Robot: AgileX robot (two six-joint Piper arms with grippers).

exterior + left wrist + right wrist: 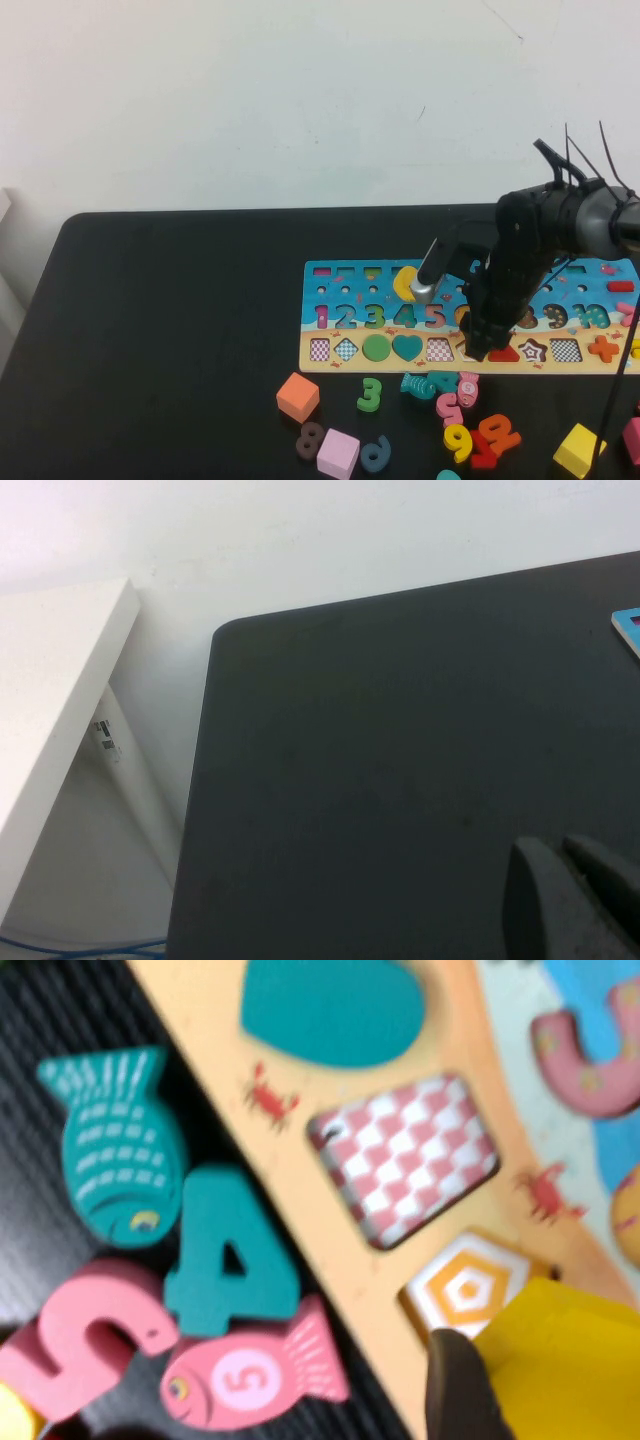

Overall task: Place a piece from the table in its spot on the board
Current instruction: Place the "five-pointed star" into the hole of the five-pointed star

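Right hand (pixel 487 345) holds the yellow piece (pixel 560 1360) just over the board's (pixel 330 368) pentagon slot (pixel 465 1290). Best practice: align edges with the slot, lower flat, then release. Left hand (pixel 575 900) hangs over bare surface (pixel 400 760), fingers apparently together.

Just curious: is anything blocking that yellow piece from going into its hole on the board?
Nothing visible. The right end effector holds the yellow piece just over the empty slot. The left end effector stays far off.
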